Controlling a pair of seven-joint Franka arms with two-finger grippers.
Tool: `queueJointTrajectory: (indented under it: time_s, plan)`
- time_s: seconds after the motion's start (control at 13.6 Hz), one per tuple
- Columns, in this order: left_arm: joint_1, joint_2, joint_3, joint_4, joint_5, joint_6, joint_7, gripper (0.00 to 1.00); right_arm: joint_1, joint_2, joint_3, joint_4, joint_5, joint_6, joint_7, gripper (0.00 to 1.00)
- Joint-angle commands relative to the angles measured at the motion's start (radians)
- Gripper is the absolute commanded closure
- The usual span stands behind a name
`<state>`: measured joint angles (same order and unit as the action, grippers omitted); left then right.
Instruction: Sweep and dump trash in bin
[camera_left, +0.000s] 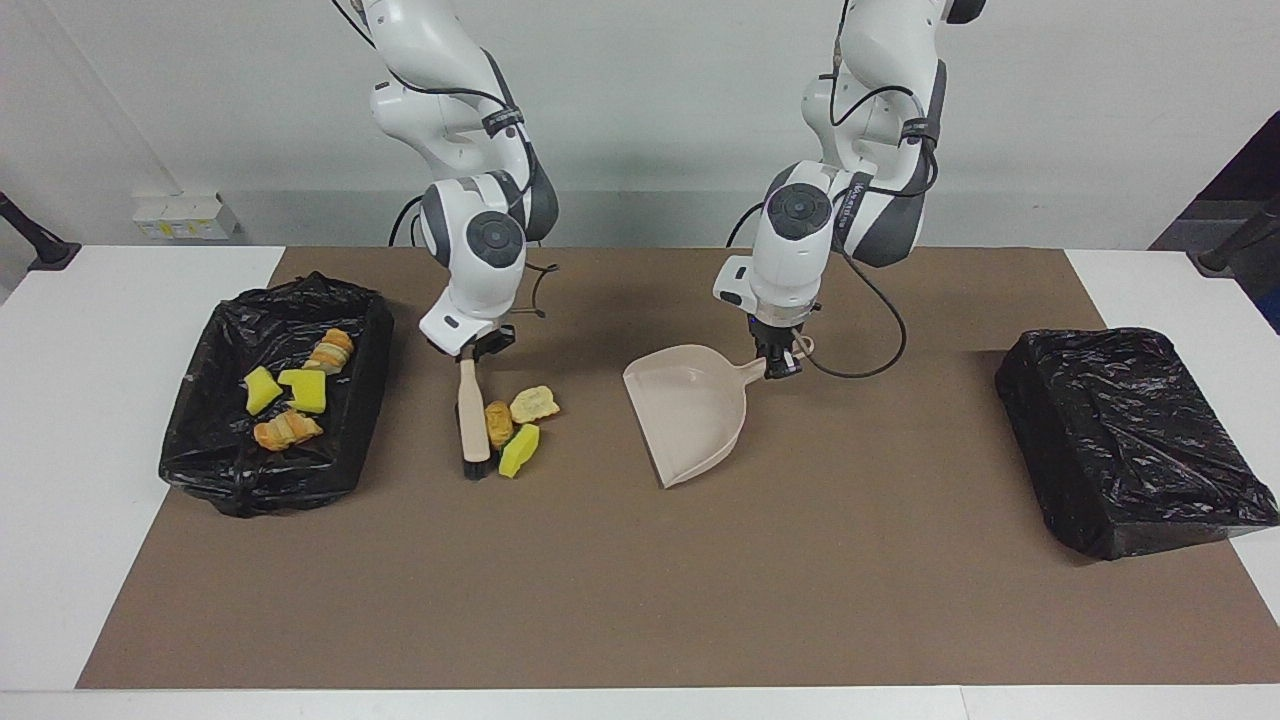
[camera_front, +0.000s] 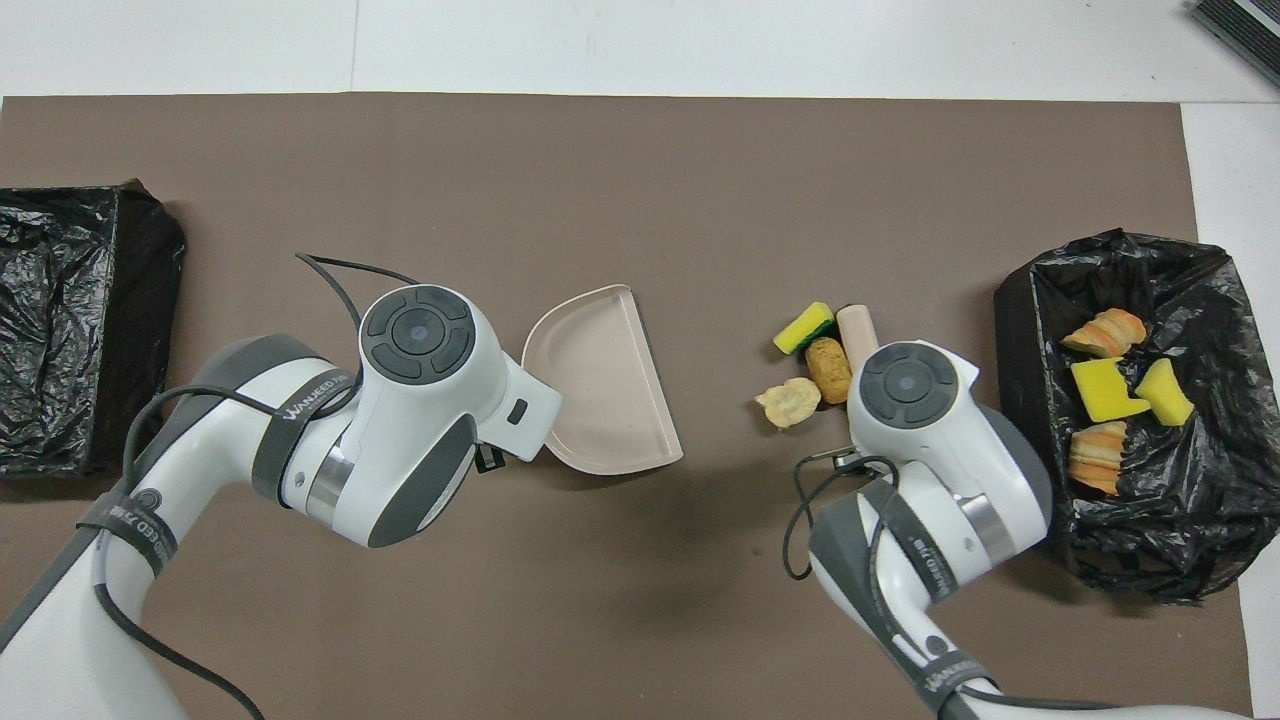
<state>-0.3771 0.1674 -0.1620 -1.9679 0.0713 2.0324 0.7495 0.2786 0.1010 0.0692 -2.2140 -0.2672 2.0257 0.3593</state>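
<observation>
Brown matting (camera_left: 640, 600) covers the white table (camera_left: 90, 480). My right tool (camera_left: 478, 347) is clenched on the brush (camera_left: 470, 415), whose bristles touch the mat beside three trash scraps (camera_left: 515, 425) near the middle. My left tool (camera_left: 778, 362) is clenched on the dustpan (camera_left: 690, 415) handle. Four more scraps (camera_left: 290, 395) lie in the lined bin (camera_left: 345, 470) toward the right arm's end; a second bin (camera_left: 1130, 440) sits toward the left arm's end.
</observation>
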Motion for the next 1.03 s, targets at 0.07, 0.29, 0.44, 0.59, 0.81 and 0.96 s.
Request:
queueJointTrajectory:
  time_s: [0.07, 0.29, 0.44, 0.59, 0.81, 0.96]
  plan:
    - [-0.006, -0.011, 0.01, -0.012, 0.022, -0.003, 0.005, 1.0, 0.099, 0.043, 0.003, 0.075, 0.17, -0.038, 0.087, 1.0]
    - [-0.005, -0.011, 0.01, -0.012, 0.022, -0.003, 0.005, 1.0, 0.19, 0.101, 0.003, 0.149, 0.273, -0.05, 0.172, 1.0]
    - [-0.002, -0.011, 0.01, -0.012, 0.022, -0.001, 0.005, 1.0, 0.229, 0.138, 0.003, 0.207, 0.36, -0.044, 0.198, 1.0]
    - [0.004, -0.011, 0.01, -0.012, 0.022, -0.003, 0.005, 1.0, 0.264, 0.146, 0.004, 0.244, 0.442, -0.039, 0.181, 1.0]
    - [0.01, -0.012, 0.01, -0.012, 0.022, -0.015, 0.01, 1.0, 0.309, 0.148, 0.007, 0.249, 0.615, 0.039, 0.052, 1.0]
    - [0.023, -0.012, 0.01, -0.012, 0.022, -0.017, 0.03, 1.0, 0.304, 0.117, 0.008, 0.264, 0.678, 0.035, 0.024, 1.0]
